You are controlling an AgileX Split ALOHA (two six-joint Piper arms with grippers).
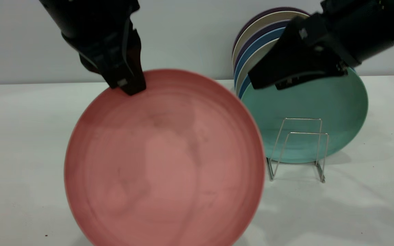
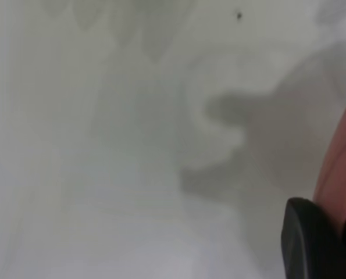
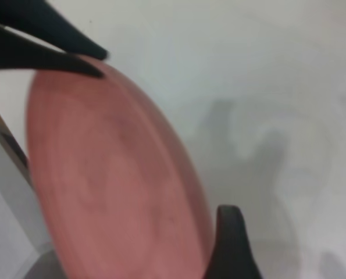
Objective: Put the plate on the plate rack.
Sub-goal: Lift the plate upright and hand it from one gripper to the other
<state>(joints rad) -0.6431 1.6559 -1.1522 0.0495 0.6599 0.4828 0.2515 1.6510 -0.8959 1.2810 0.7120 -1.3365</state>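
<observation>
The salmon-pink plate (image 1: pixel 164 160) is held upright, close to the exterior camera, its lower edge out of view. My left gripper (image 1: pixel 128 87) is shut on its top left rim; in the left wrist view one black finger (image 2: pixel 312 241) lies against the plate's pink edge (image 2: pixel 341 168). My right gripper (image 1: pixel 268 82) hovers by the plate's upper right rim, in front of the teal plate, and looks open. In the right wrist view one of its fingers (image 3: pixel 228 247) stands just beside the plate's rim (image 3: pixel 103 174). The silver wire plate rack (image 1: pixel 299 147) stands right of the pink plate.
A teal-green plate (image 1: pixel 306 112) leans upright in the rack. Behind it stand several more plates (image 1: pixel 255 37), blue, purple and cream. The white table (image 1: pixel 354 205) runs to a grey wall behind.
</observation>
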